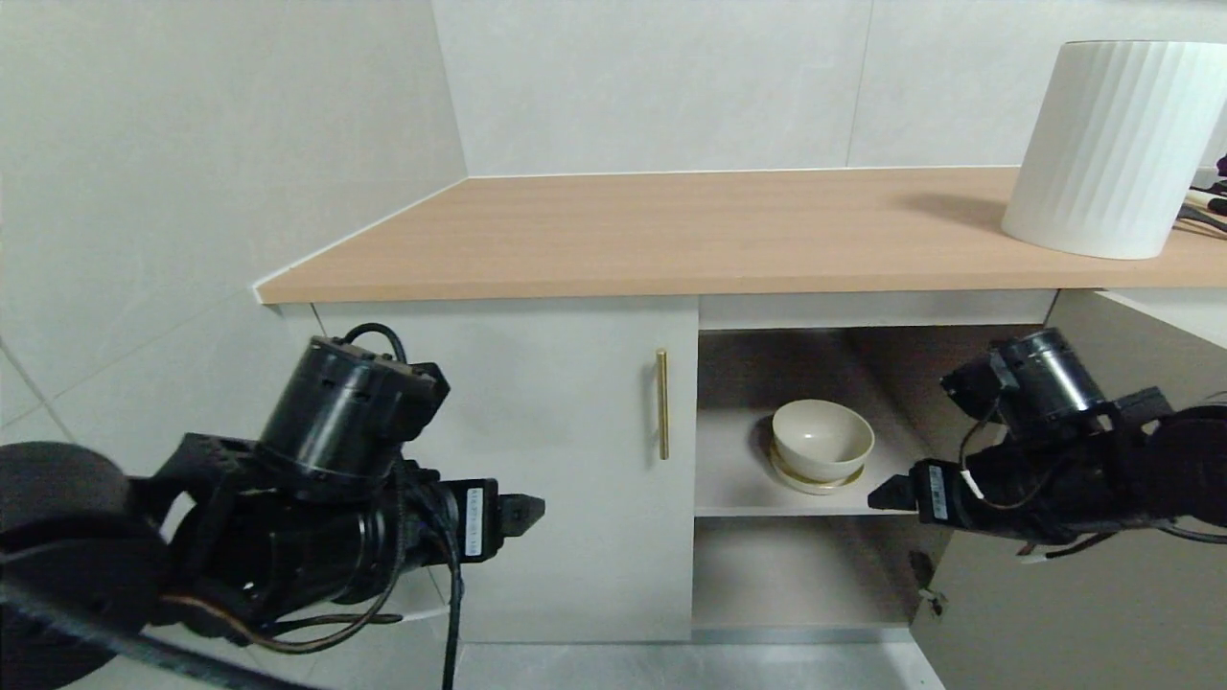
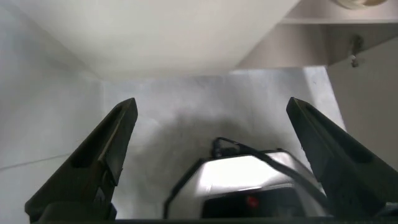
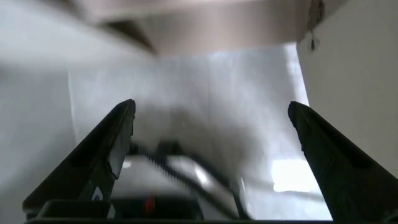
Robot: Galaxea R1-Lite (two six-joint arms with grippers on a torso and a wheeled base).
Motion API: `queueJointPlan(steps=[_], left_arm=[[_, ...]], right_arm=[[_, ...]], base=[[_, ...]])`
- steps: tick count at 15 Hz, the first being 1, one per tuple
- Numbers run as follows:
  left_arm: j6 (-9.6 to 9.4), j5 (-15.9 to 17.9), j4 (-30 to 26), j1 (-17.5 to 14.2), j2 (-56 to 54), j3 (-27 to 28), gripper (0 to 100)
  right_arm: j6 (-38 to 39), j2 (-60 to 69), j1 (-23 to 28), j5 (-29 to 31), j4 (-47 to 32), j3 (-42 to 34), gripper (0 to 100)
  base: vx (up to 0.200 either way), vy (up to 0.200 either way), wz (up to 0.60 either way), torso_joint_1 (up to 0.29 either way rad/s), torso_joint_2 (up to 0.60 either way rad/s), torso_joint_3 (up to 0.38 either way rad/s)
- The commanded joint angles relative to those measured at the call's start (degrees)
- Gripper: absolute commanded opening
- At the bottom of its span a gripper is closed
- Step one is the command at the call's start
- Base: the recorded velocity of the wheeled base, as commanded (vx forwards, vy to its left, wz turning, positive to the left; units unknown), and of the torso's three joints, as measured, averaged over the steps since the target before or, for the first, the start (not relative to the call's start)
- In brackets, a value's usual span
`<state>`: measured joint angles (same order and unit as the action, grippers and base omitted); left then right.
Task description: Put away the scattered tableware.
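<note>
A cream bowl [image 1: 822,439] sits on a small plate [image 1: 815,478] on the middle shelf [image 1: 738,489] of the open cabinet. My right gripper [image 1: 887,494] hangs in front of that shelf's edge, just right of the bowl and apart from it. In the right wrist view its fingers [image 3: 106,162] stand wide apart with nothing between them. My left gripper [image 1: 527,510] is low in front of the shut left cabinet door [image 1: 537,460]. Its fingers [image 2: 99,162] are spread wide and hold nothing. The bowl's plate [image 2: 360,3] peeks in at the left wrist view's edge.
A wooden countertop [image 1: 671,230] runs above the cabinet, with a tall white ribbed container [image 1: 1112,144] at its right end. The left door has a gold handle [image 1: 661,402]. The open right door [image 1: 1083,594] swings out behind my right arm. A tiled wall stands to the left.
</note>
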<state>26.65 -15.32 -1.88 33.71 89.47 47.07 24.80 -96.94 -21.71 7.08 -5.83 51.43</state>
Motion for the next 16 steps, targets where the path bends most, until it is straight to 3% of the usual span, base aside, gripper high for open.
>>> queueJointPlan(steps=[1, 8, 16], left_arm=[[-0.63, -0.41, 0.03, -0.31, -7.82, -3.39, 100], [-0.46, -0.76, 0.47, -0.92, -3.77, -4.44, 100], [-0.55, -0.76, 0.38, -0.48, -3.51, -4.53, 100]], right_arm=[[0.17, 10.37, -3.43, -0.05, -4.02, -2.83, 100], [0.17, 15.20, -6.15, 0.48, -4.28, -6.43, 100], [0.08, 15.20, -6.41, 0.48, -4.37, -6.61, 100]], base=[[0.000, 0.000, 0.00, 0.000, 0.00, 0.000], [0.000, 0.000, 0.00, 0.000, 0.00, 0.000], [-0.200, 0.000, 0.00, 0.004, 0.00, 0.003]])
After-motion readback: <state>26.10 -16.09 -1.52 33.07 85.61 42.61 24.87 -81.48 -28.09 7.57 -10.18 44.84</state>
